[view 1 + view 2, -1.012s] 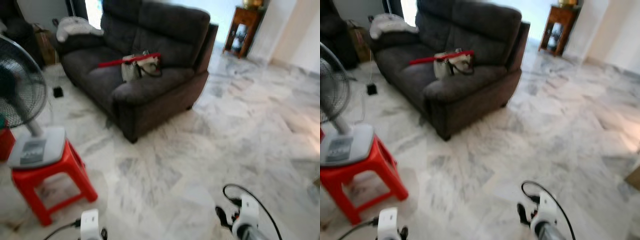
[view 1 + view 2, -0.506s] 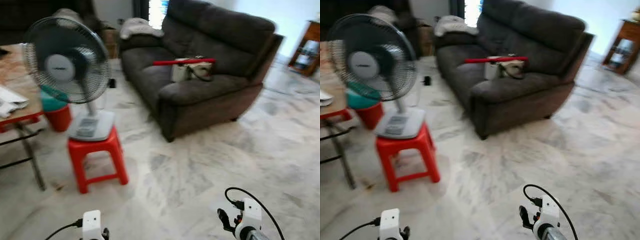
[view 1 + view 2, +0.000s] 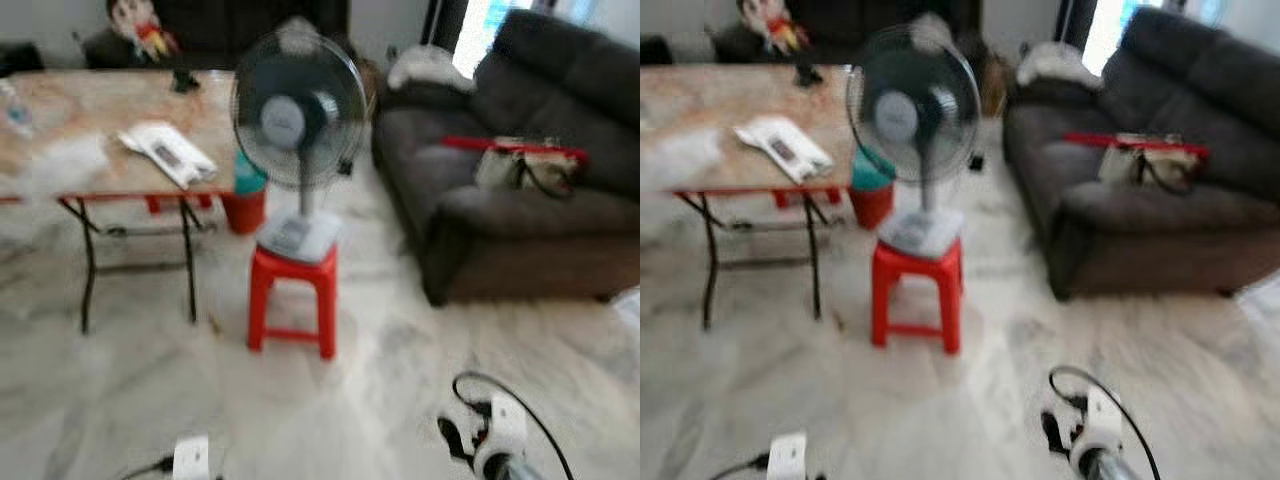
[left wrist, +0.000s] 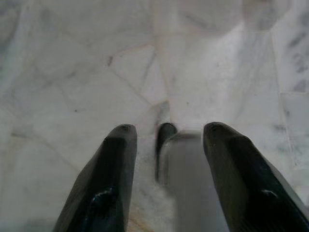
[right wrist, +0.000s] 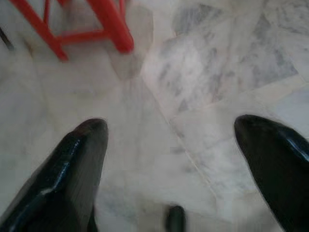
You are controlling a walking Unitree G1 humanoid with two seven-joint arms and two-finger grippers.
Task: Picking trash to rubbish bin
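Both claws hang low over the marble floor point(image 3: 400, 360): the left gripper point(image 4: 169, 145) has its fingers spread with a grey object between them, and the right gripper point(image 5: 174, 145) is parted wider, a leg of the red stool point(image 3: 292, 298) just beyond it. Only the left carries anything. A red bin can be made out behind the stool; white papers point(image 3: 166, 152) lie on the far-left table point(image 3: 60, 110), a fan point(image 3: 298, 110) stands on the stool, a sofa point(image 3: 520, 215) sits right.
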